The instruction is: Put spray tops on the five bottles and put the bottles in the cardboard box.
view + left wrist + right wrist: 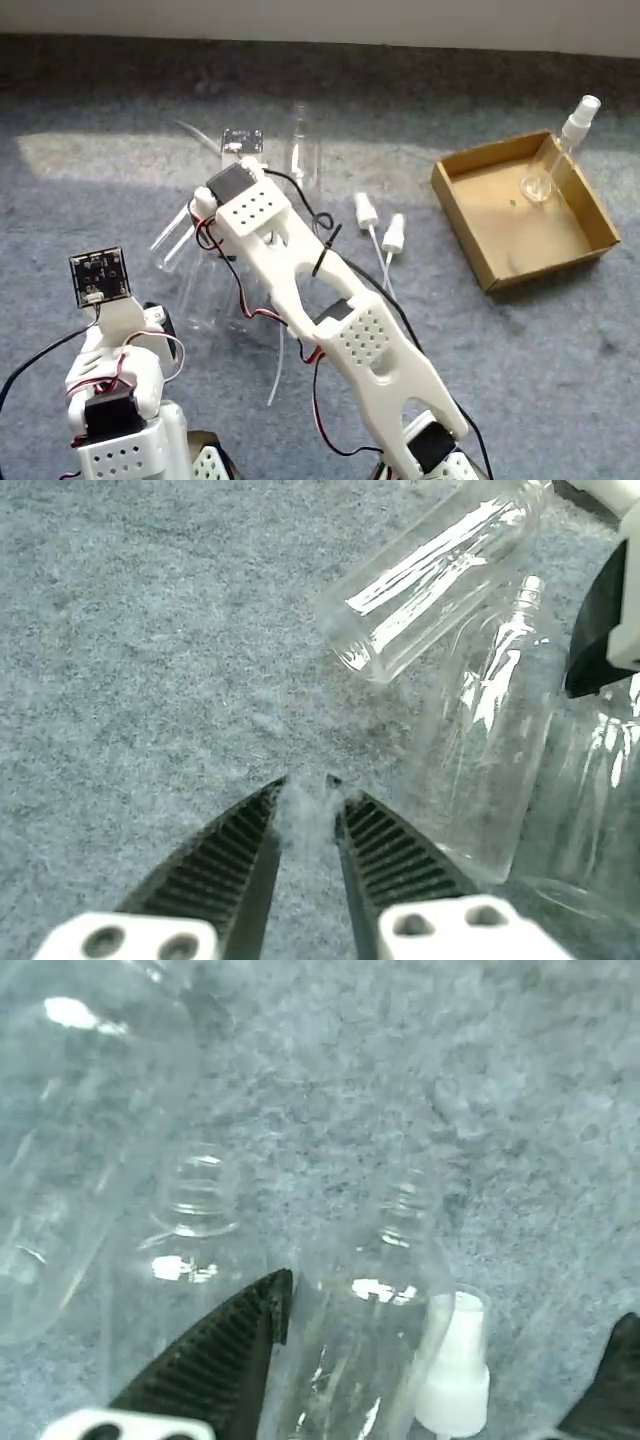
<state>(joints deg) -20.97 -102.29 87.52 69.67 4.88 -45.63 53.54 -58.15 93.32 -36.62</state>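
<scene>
Surface: a grey carpet (560, 360) with a short, fuzzy, mottled pile; a paler band of light (90, 160) crosses its far part.
Room: a pale strip of wall (320, 20) runs along the far edge, above a darker margin of carpet.
Cardboard box (505, 220): shallow, square and brown, open on top, with matt walls. It sits on the carpet at the far right, well apart from both arms.
Capped bottle (556, 160): slim, round, clear plastic with a white spray top on. Its base is in the box and it leans over the far corner.
Loose spray tops (367, 211): two white plastic heads with thin tubes, lying side by side on the carpet between the box and the right arm.
Standing bottle (303, 150): clear, uncapped, upright beyond the right arm.
Lying bottles (175, 240): glossy clear cylinders with ribbed, threaded necks, uncapped, clustered on the carpet by the right arm's wrist.
Right arm (300, 275): a white plastic shell with perforated plates and red and black wires, reaching from the near edge to the cluster.
Right gripper (455, 1305): black ridged jaws spread wide, one on each side of a lying bottle (385, 1270) and not clamping it. A white spray head (455, 1375) lies just beside that bottle.
Left arm (115, 400): folded at the near left.
Left gripper (307, 785): jaws a narrow slit apart, holding nothing, with the tips pointing at bare carpet beside the cluster.
</scene>
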